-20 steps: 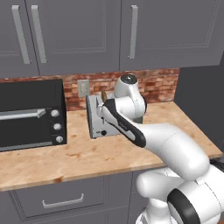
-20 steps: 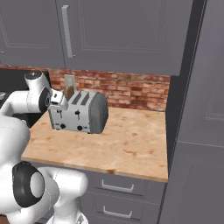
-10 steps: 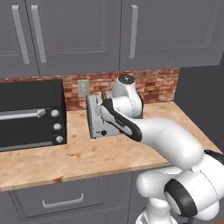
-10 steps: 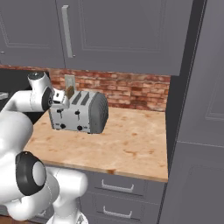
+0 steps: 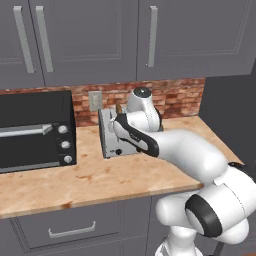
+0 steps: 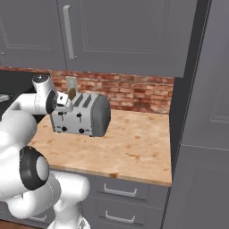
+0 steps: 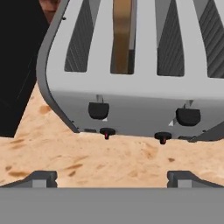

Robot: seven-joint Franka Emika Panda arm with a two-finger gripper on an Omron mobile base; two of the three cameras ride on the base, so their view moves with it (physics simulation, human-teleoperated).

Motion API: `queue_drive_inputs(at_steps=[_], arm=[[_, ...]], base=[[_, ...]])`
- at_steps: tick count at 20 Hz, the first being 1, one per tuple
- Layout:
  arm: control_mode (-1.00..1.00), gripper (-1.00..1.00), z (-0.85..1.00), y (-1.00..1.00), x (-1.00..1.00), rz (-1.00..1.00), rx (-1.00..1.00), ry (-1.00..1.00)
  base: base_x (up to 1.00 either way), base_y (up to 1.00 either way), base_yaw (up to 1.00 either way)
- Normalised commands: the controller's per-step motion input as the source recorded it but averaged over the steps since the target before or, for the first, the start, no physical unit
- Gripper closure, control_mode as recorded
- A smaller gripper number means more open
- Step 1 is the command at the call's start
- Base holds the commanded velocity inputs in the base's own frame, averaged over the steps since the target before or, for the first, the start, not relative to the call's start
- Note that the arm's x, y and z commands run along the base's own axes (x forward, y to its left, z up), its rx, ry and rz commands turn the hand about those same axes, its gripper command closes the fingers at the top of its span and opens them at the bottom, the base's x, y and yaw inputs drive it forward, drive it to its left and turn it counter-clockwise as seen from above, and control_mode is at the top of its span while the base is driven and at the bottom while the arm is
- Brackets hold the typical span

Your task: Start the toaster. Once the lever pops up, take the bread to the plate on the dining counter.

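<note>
The hand (image 7: pixel 111 177) is held wide open and empty just in front of the toaster (image 7: pixel 131 78) on the bench (image 7: pixel 109 159). The bread (image 7: pixel 121 35) is seated in the toaster's second slot from the left. The lever (image 7: pixel 98 109) below that slot could be missed if the spread fingers straddle it.

A kitchen: grey cabinets (image 5: pixel 100 40) hang above a wood counter (image 5: pixel 95 175), a brick backsplash (image 6: pixel 129 91) runs behind it, with a toaster (image 6: pixel 80 115) and black toaster oven (image 5: pixel 32 130) on the counter.
</note>
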Motion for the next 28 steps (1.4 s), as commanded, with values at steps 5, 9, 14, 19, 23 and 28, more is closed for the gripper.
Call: queue_drive_inputs(at_steps=[5, 9, 14, 19, 23, 28], arm=[[-1.00, -1.00, -0.19, -0.03, 0.09, -0.01, 0.00, 0.00], [-1.00, -1.00, -0.14, -0.03, 0.13, -0.03, 0.00, 0.00], [-1.00, -1.00, -0.09, -0.04, 0.16, -0.04, 0.00, 0.00], [-1.00, -1.00, 0.00, 0.00, 0.21, -0.06, 0.00, 0.00], [-1.00, -1.00, 0.00, 0.00, 0.22, -0.05, 0.00, 0.00], [-1.00, -1.00, -0.01, 0.00, 0.18, -0.03, 0.00, 0.00]], base=[[0.00, 0.00, 0.00], [0.00, 0.00, 0.00], [0.00, 0.00, 0.00], [0.00, 0.00, 0.00], [0.00, 0.00, 0.00], [0.00, 0.00, 0.00]])
